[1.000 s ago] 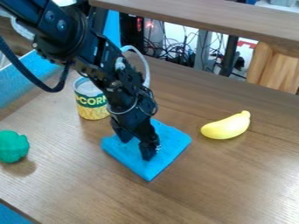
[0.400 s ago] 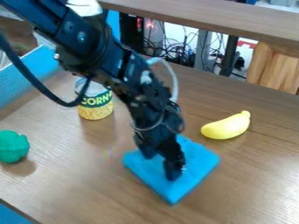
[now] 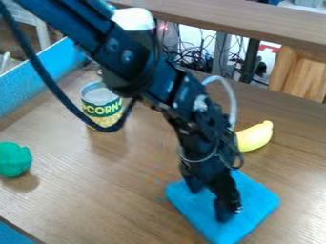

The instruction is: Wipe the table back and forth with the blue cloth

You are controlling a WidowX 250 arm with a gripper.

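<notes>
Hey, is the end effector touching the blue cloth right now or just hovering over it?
Touching. In the camera view, the end effector has its tips down on the blue cloth, which has shifted along with it.

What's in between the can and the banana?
In the camera view, the black robot arm slants down between the can and the banana.

Brown wood-grain table [image 3: 96, 190]; on it blue cloth [image 3: 256, 201], yellow banana [image 3: 256, 136], can [image 3: 100, 106], lumpy green object [image 3: 14, 159].
</notes>
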